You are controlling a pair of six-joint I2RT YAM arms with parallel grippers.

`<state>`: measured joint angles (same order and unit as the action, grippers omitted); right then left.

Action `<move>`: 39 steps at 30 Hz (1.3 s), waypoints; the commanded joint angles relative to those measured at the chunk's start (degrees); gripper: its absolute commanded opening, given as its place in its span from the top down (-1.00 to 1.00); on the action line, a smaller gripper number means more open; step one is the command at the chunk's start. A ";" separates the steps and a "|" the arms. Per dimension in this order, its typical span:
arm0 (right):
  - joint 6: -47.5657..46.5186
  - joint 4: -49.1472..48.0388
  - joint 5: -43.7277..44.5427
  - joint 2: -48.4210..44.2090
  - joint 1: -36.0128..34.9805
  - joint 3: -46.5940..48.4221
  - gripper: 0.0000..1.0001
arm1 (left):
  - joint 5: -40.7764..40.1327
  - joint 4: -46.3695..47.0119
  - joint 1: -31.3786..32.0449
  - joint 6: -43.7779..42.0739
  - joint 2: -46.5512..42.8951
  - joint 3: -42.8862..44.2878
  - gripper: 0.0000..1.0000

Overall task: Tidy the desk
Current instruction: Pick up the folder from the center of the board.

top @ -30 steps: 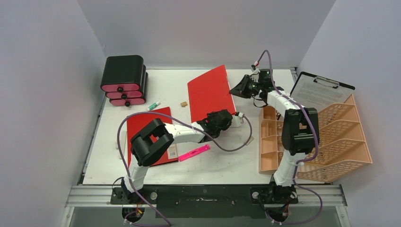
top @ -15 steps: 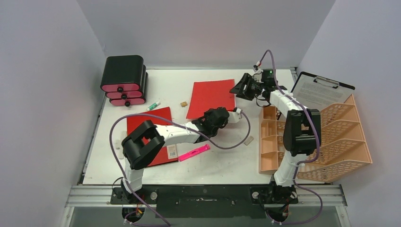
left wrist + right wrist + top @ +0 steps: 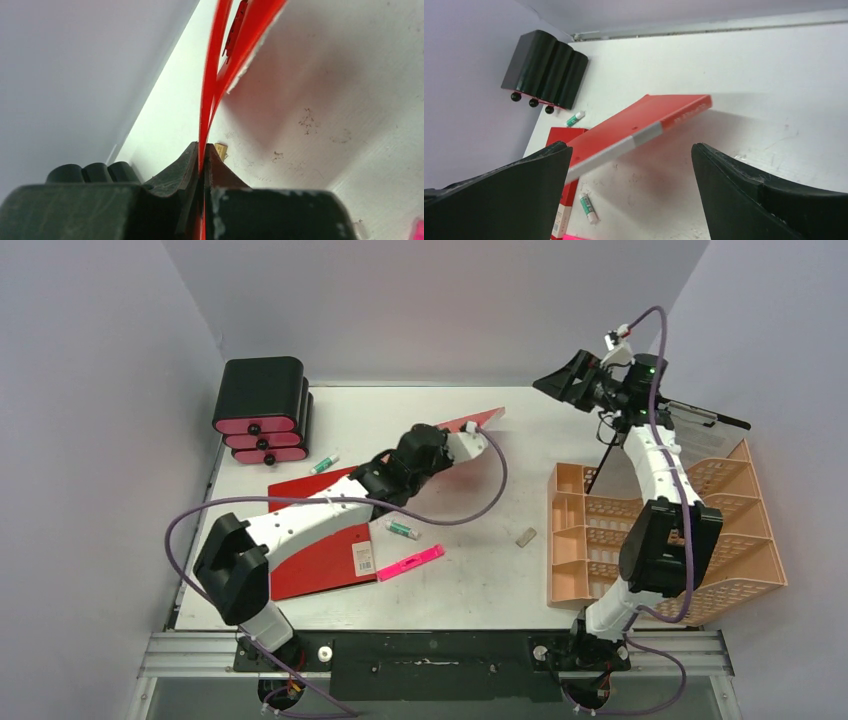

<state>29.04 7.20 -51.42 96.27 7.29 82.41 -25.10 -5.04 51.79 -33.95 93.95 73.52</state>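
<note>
Desk (image 3: 480, 570) tidying has just passed from two arms to one. A second ago my right gripper (image 3: 560, 380) pinched the far right corner of the red folder (image 3: 639, 127) while my left one was only closing in on its near edge. Now my left gripper (image 3: 202, 152) is clamped tight on that edge and has swung the folder up and to the left, so it hangs tilted above the middle of the white tabletop, clear of the surface. My right jaws have let go and stand wide apart, empty, drawn up and back to the far right corner. The folder is mine to place alone. I judge it belongs with the red notebook (image 3: 320, 560) lying flat at the near left.
</note>
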 commanded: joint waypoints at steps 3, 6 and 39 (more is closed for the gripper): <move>-2.21 -11.76 -10.96 -4.06 5.20 0.13 -0.94 | 16.07 -8.48 -8.42 11.52 -8.21 7.22 1.00; -5.82 -12.30 -12.97 -5.46 5.54 -1.16 -0.94 | 22.41 -9.93 -11.96 14.07 -10.25 7.79 1.00; -7.10 -43.31 -14.39 -3.72 -7.01 -26.48 -0.80 | 70.64 3.58 -37.86 45.98 -14.59 9.98 1.00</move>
<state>15.97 -18.81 -62.87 91.05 0.58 58.43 37.76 -12.16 15.81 5.65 82.17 80.51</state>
